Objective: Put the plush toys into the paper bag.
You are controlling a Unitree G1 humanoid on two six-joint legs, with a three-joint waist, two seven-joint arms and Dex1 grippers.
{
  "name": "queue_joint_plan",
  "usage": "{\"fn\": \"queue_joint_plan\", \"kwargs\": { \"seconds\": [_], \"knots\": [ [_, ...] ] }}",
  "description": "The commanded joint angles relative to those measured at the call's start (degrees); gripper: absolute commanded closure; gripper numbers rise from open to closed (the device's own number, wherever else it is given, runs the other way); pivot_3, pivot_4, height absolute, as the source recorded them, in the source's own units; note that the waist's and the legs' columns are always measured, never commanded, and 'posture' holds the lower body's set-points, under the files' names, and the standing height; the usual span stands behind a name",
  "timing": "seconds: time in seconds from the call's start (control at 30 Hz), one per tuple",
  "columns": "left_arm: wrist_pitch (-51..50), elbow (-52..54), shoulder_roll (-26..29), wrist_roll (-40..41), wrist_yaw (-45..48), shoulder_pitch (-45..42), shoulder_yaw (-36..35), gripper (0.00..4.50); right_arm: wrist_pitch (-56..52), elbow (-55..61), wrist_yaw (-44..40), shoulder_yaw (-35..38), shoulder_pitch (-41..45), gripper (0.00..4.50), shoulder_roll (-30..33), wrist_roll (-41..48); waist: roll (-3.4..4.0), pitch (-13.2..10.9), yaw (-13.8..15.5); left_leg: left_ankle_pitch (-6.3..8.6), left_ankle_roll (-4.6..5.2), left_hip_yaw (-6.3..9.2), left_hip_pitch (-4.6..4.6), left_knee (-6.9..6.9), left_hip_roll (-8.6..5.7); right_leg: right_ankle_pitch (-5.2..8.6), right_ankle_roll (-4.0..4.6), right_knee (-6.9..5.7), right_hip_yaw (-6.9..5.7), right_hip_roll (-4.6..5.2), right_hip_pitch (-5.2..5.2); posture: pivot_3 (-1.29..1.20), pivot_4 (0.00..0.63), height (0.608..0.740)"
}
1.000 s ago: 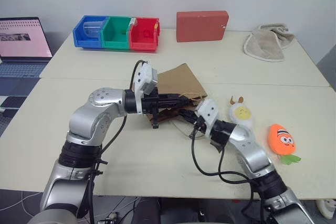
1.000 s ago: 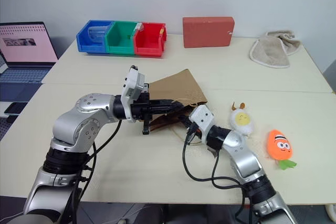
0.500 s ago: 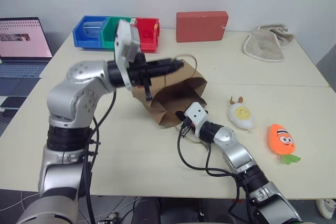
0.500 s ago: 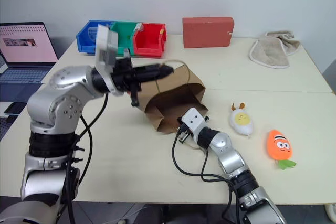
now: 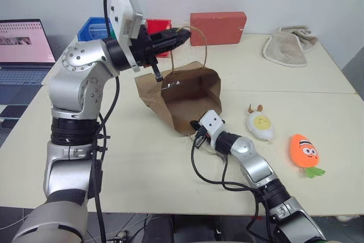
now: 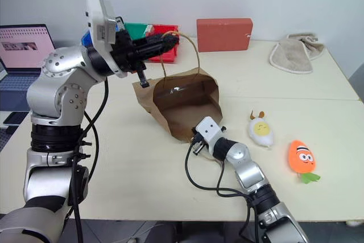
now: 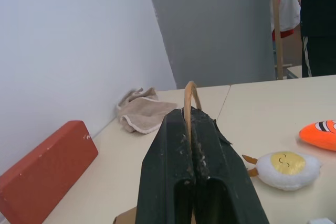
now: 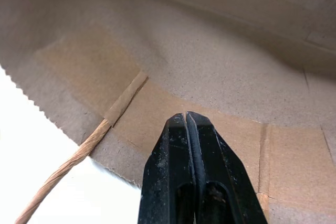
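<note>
**Fingers holding the bag mouth open, toys waiting**

The fingers of the left gripper are pinching one twisted loop handle in the upper middle of the frame, pressed together on the cord and lifting that side of the paper bag. The right gripper, fingers pressed together on the lower lip of the bag, is pinning it down to the surface, so the mouth is gaping toward the viewer at frame centre.

The bag is looking light and thin; its walls are likely creasing easily, and the cord handle could tear loose under a hard pull, so a gentle hold seems wise.

The plush toys are lying to the right of the bag: the egg toy nearer, the carrot toy further right. Both are probably soft, light and squashy, not slippery. A pinch across the middle of each body should be holding better than one on the ears or leaves.
</note>
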State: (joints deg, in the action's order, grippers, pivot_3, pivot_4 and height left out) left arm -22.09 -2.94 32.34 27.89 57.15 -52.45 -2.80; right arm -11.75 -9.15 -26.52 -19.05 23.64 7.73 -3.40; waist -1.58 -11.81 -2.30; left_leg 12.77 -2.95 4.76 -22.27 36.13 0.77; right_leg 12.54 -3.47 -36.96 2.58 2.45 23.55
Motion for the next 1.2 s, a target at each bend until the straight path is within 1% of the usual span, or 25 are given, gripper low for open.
{"fn": "queue_joint_plan", "kwargs": {
  "seconds": [0.03, 0.23, 0.47, 0.57, 0.63, 0.7, 0.77, 0.83, 0.9, 0.97, 1.03, 1.13, 1.17, 1.2],
  "knots": [
    [0.81, 1.77, -0.14, 0.72, -0.40, -0.87, -1.30, 4.50, -1.28, 0.49, 0.26, 0.89, 0.30, 4.45, -0.40, 0.19, 0.00, 0.00, -0.04, 0.00, 0.00, 0.00, 0.00, 0.00, 0.00, 0.00, 0.00, 0.00, 0.00, 0.00, 0.00, 0.00, 0.150, 0.740],
    [0.02, 5.73, 1.23, -0.33, 3.25, 4.52, 2.27, 4.50, -3.91, 6.95, -3.16, 1.82, 0.38, 4.45, -0.12, 3.42, 0.01, 0.00, -0.35, 0.00, 0.00, 0.01, 0.00, -0.01, 0.00, 0.00, 0.00, 0.00, 0.00, 0.00, 0.00, 0.00, 0.150, 0.740],
    [-0.65, 7.74, 0.79, -0.25, 3.48, 6.95, 3.46, 4.50, -12.57, 22.46, -8.01, 2.41, -0.36, 4.45, 4.06, 7.69, 0.01, -0.01, -0.36, 0.00, 0.00, 0.02, -0.07, 0.00, 0.00, 0.00, 0.00, 0.00, -0.01, 0.00, 0.06, 0.00, 0.150, 0.740],
    [-1.17, 8.73, 0.41, 0.06, 3.95, 8.05, 4.11, 4.50, -18.22, 31.85, -11.36, 4.61, -1.46, 4.45, 8.86, 11.58, 0.01, -0.01, -0.22, 0.00, 0.00, 0.02, -0.08, 0.00, 0.00, 0.00, 0.00, 0.01, -0.01, 0.00, 0.06, 0.00, 0.150, 0.740],
    [-1.36, 9.17, 0.17, 0.14, 4.04, 8.49, 4.36, 4.50, -20.79, 35.76, -13.09, 6.61, -2.00, 4.45, 12.11, 14.09, 0.00, 0.00, 0.01, 0.00, 0.00, 0.02, -0.10, 0.01, 0.00, 0.00, 0.00, 0.03, -0.01, 0.01, 0.06, 0.00, 0.150, 0.740],
    [-1.61, 9.62, -0.07, 0.44, 4.23, 8.98, 4.83, 4.50, -23.15, 39.64, -15.57, 10.73, -2.79, 4.45, 16.29, 17.79, 0.00, -0.01, 0.23, 0.00, 0.00, 0.02, -0.11, 0.01, 0.00, 0.00, 0.00, 0.03, -0.01, 0.01, 0.05, 0.00, 0.150, 0.740],
    [-1.89, 9.98, -0.19, 0.75, 4.28, 9.28, 5.01, 4.50, -24.63, 41.49, -16.32, 12.83, -3.10, 4.45, 18.54, 20.17, 0.00, 0.00, 0.39, 0.00, 0.00, 0.01, -0.11, 0.02, 0.00, 0.01, 0.00, 0.03, -0.01, 0.01, 0.05, 0.00, 0.150, 0.740],
    [-1.96, 10.55, -0.38, 0.76, 4.48, 9.92, 5.60, 4.50, -25.93, 42.55, -18.36, 17.80, -3.71, 4.10, 23.24, 22.86, 0.01, -0.01, 0.43, 0.00, 0.00, 0.01, -0.10, 0.02, 0.00, 0.01, 0.00, 0.03, -0.02, 0.00, 0.05, 0.00, 0.150, 0.740],
    [-2.33, 10.88, -0.80, 1.02, 4.41, 10.41, 5.83, 4.50, -26.78, 42.57, -19.32, 21.77, -4.18, 3.59, 27.14, 24.28, 0.01, -0.01, 0.46, 0.00, 0.00, 0.00, -0.11, 0.01, 0.00, 0.01, 0.00, 0.05, -0.01, 0.01, 0.05, 0.00, 0.150, 0.740],
    [-2.20, 10.98, -1.10, 0.62, 4.54, 10.81, 6.32, 4.50, -25.46, 41.89, -21.33, 24.38, -6.19, 2.86, 31.99, 24.02, 0.00, -0.01, 0.50, 0.00, 0.00, -0.01, -0.12, 0.02, 0.00, 0.01, 0.00, 0.07, -0.01, 0.01, 0.05, 0.00, 0.150, 0.740],
    [-2.53, 11.31, -1.37, 0.78, 4.79, 11.18, 6.65, 4.50, -22.66, 40.86, -23.15, 25.24, -8.78, 2.14, 36.18, 22.32, 0.00, -0.01, 0.51, 0.00, 0.00, -0.01, -0.13, 0.02, 0.00, 0.01, 0.00, 0.07, -0.01, 0.01, 0.05, 0.00, 0.150, 0.740],
    [-2.19, 11.17, -1.78, 0.30, 5.22, 12.70, 7.89, 4.50, -17.71, 38.18, -22.52, 25.40, -12.86, 0.99, 39.83, 18.15, 0.00, 0.00, 0.41, 0.01, 0.01, -0.02, -0.13, 0.01, 0.00, 0.02, 0.00, 0.08, -0.01, 0.01, 0.05, 0.00, 0.150, 0.740],
    [-1.53, 11.08, -1.68, -0.60, 5.56, 13.61, 8.83, 4.50, -16.16, 37.60, -22.36, 24.86, -14.11, 0.72, 40.78, 16.60, 0.00, 0.00, 0.40, 0.00, 0.01, -0.05, -0.12, 0.02, 0.00, 0.02, 0.00, 0.09, 0.03, 0.01, 0.05, 0.00, 0.150, 0.740],
    [-1.06, 11.00, -1.57, -1.24, 5.78, 14.16, 9.46, 4.50, -15.05, 37.24, -22.31, 24.42, -14.85, 0.33, 41.38, 15.72, 0.00, 0.00, 0.37, 0.00, 0.01, -0.09, -0.12, 0.02, -0.01, 0.01, 0.00, 0.09, 0.06, 0.01, 0.05, 0.00, 0.150, 0.740]
  ]
}}
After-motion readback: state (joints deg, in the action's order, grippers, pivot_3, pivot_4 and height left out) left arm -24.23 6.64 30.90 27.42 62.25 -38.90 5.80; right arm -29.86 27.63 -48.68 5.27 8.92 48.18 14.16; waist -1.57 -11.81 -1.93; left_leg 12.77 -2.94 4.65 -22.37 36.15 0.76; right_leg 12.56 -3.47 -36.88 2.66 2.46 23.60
